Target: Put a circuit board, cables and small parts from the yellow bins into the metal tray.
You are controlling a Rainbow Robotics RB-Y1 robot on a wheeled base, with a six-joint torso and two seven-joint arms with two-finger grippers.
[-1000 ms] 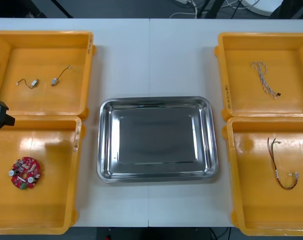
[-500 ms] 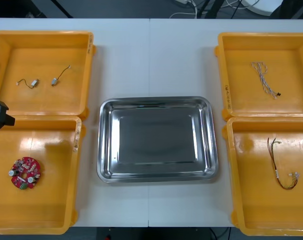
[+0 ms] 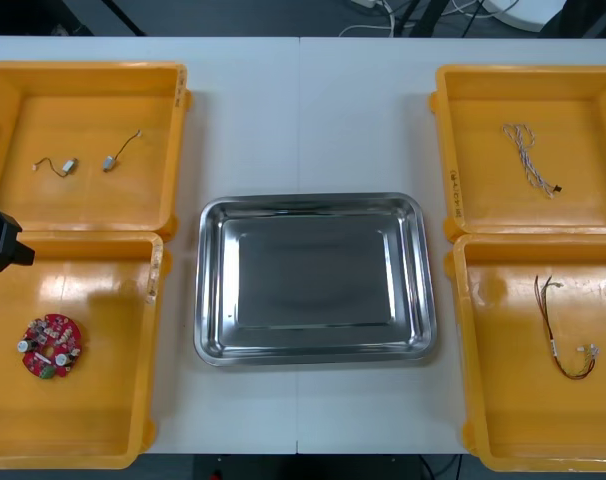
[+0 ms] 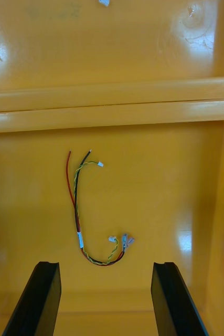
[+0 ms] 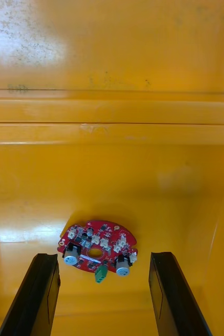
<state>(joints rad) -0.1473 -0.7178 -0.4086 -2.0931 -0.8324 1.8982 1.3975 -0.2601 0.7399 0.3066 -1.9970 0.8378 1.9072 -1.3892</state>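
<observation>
A round red circuit board (image 3: 51,347) lies in the near left yellow bin (image 3: 93,440); in the left wrist view the circuit board (image 5: 97,250) sits between and just beyond my open left gripper (image 5: 102,294). A red and yellow cable (image 3: 566,330) lies in the near right yellow bin (image 3: 503,430); the cable (image 4: 91,215) curls just beyond my open right gripper (image 4: 107,296). Part of the left arm (image 3: 1,242) juts in at the table's left edge. The metal tray (image 3: 213,300) stands bare and shiny in the middle.
Two small metal parts (image 3: 111,160) with short wires lie in the far left bin (image 3: 173,130). A twisted blue and white cable (image 3: 528,157) lies in the far right bin (image 3: 448,130). Bin walls (image 5: 112,118) cross both wrist views beyond the fingers.
The left arm at the table's left edge has shifted slightly toward the near side. Everything else stays as it was.
</observation>
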